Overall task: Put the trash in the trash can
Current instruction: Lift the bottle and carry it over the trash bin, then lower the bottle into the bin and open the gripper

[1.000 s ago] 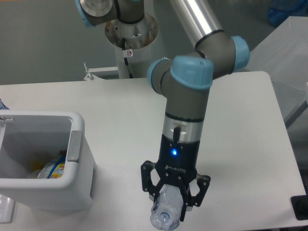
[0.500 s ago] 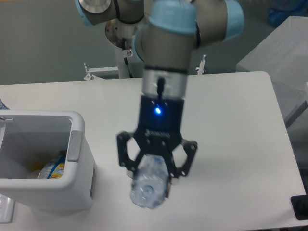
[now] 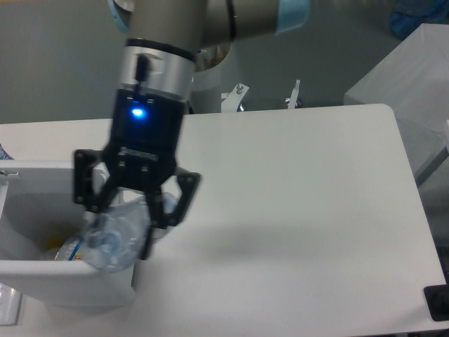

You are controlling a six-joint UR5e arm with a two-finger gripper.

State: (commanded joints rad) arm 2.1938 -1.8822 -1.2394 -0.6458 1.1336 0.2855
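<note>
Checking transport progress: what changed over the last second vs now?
The claw, shut on the clear bottle throughout, raised it higher above the table's front and carried it left; it now hangs over the white trash can's right rim. No release yet. The trash can has not moved, the wrapper inside it lies as before, and the table is unchanged.

White table (image 3: 316,210) before a grey wall (image 3: 56,63)

Robotics lab: pedestal-mounted arm (image 3: 189,28), bare white table (image 3: 302,210), plain grey wall (image 3: 56,63)
</note>
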